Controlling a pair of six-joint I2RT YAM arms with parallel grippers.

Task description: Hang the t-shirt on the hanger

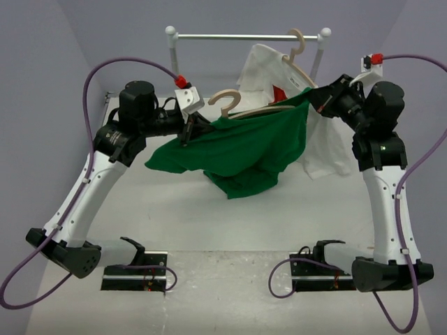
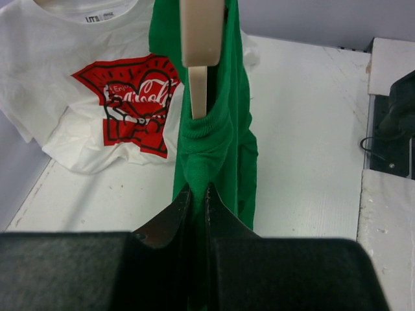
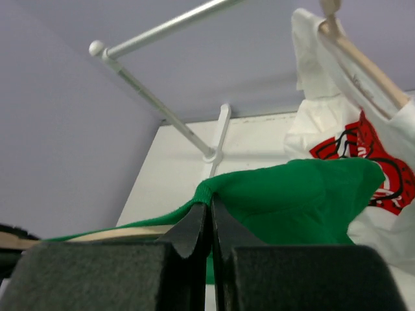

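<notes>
The green t-shirt (image 1: 258,146) hangs in the air between both arms, sagging toward the table. The pale wooden hanger (image 1: 225,100) lies along its top edge with the hook sticking up. In the left wrist view one hanger (image 2: 198,84) arm enters a ribbed opening of the t-shirt (image 2: 207,142). My left gripper (image 1: 190,131) (image 2: 198,190) is shut on green cloth just below that opening. At the shirt's right end my right gripper (image 1: 316,103) (image 3: 209,204) is shut on the ribbed edge of the t-shirt (image 3: 305,201). A hanger (image 3: 117,233) arm shows beside it.
A white t-shirt (image 1: 328,146) with a red graphic hangs on a second hanger (image 1: 297,52) from the rack rail (image 1: 244,36) at the back right, right behind my right gripper. Rack posts (image 1: 172,45) stand at the back. Purple cables loop beside both arms.
</notes>
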